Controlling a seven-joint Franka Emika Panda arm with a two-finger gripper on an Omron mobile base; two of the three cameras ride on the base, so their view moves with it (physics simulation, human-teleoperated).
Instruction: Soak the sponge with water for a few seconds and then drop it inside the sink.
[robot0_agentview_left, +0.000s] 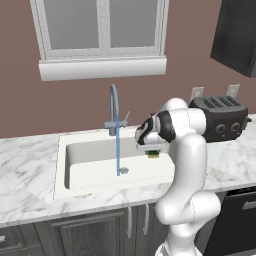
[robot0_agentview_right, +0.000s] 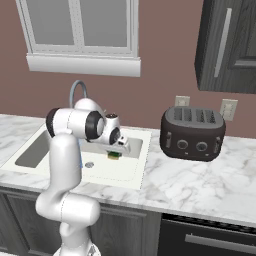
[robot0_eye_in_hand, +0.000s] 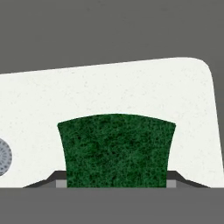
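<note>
Sponge (robot0_eye_in_hand: 116, 151) sits clamped in the pincer (robot0_eye_in_hand: 116, 186), its dark green scrub face filling the lower middle of the hand view, with the two dark finger tips (robot0_eye_in_hand: 54, 178) pressed against its left and right flanks at the bottom edge; the jaws are closed on it and hold it above the pale floor of the sink (robot0_eye_in_hand: 131, 92); a slice of the round metal drain (robot0_eye_in_hand: 3, 156) shows at the left edge of that view.

From the left base view the sponge (robot0_agentview_left: 152, 154) appears as a small yellow and green block just under the pincer (robot0_agentview_left: 152, 150), right of centre in the frame, over the right part of the sink (robot0_agentview_left: 62, 165); the water (robot0_agentview_left: 118, 145) runs as a thin blue stream from the grey gooseneck tap (robot0_agentview_left: 114, 107) to the basin floor near the drain, left of the sponge and apart from it.

From the right base view the sponge (robot0_agentview_right: 115, 155) hangs below the pincer (robot0_agentview_right: 116, 151), left of centre, over the sink (robot0_agentview_right: 135, 167); the tap (robot0_agentview_right: 77, 92) curves up behind the arm; a dark toaster (robot0_agentview_right: 192, 132) stands on the marble surface (robot0_agentview_right: 200, 185) at the right, well apart from the basin; a window (robot0_agentview_right: 80, 25) fills the upper left.
</note>
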